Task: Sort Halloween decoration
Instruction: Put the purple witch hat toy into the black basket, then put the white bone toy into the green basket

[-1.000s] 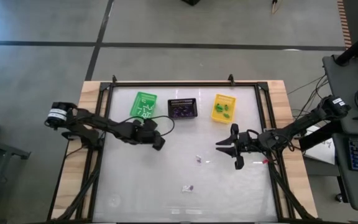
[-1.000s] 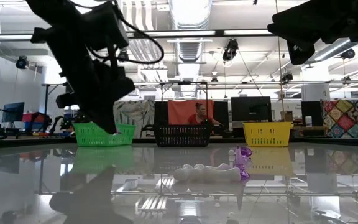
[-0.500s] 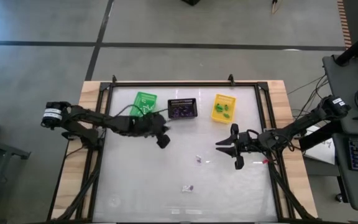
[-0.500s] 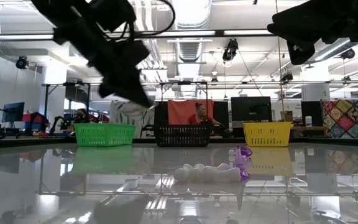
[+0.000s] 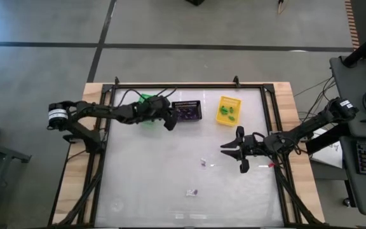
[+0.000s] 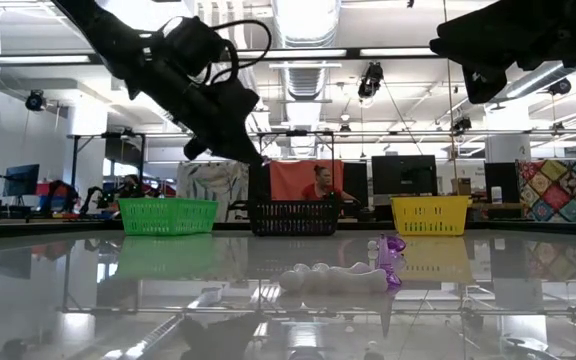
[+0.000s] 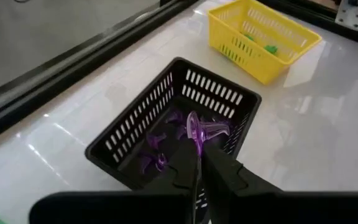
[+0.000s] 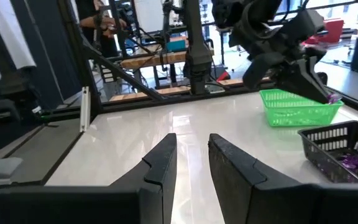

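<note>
the left gripper [image 7: 199, 163], pinching a purple trinket [image 7: 199, 129], hangs just above the black basket [image 7: 166, 93], directly over its purple pile.

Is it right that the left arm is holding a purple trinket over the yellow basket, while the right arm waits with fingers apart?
Not quite. The left gripper, shut on the purple trinket, is over the black basket, not the yellow basket; the left wrist view shows this. The rest holds: the right gripper waits over the table's right side with fingers apart.
</note>
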Action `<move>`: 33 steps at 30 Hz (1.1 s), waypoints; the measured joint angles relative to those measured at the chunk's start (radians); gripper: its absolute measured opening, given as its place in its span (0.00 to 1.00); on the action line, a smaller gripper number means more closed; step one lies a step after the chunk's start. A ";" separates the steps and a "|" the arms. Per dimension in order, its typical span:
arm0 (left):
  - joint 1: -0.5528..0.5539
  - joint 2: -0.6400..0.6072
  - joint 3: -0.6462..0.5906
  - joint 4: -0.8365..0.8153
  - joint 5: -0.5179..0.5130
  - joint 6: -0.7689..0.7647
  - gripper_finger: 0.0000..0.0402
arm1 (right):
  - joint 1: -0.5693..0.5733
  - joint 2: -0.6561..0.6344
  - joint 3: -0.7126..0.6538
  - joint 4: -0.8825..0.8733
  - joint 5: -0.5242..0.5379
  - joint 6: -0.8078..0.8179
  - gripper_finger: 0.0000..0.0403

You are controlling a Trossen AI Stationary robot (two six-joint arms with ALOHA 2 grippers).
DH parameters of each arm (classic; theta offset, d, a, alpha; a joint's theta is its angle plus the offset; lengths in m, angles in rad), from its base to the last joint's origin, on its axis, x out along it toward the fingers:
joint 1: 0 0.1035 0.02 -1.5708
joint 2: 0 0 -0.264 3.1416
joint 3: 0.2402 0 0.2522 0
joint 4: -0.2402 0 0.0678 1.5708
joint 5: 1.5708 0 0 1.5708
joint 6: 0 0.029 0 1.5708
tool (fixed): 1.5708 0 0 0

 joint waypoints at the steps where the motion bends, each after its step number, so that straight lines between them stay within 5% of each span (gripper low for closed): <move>1: 0.002 0.008 0.000 0.005 0.005 0.000 0.00 | 0.000 0.000 0.000 0.000 0.008 0.000 0.21; 13: 0.003 0.054 0.000 0.054 -0.028 -0.026 0.01 | 0.000 0.000 0.000 -0.001 0.033 0.019 0.21; 26: 0.003 0.054 0.000 0.057 -0.027 -0.030 0.32 | 0.000 0.000 0.000 0.000 0.044 0.047 0.21; 33: -0.021 0.006 0.000 0.075 0.127 -0.032 0.37 | -0.001 0.000 0.000 0.000 0.098 0.079 0.21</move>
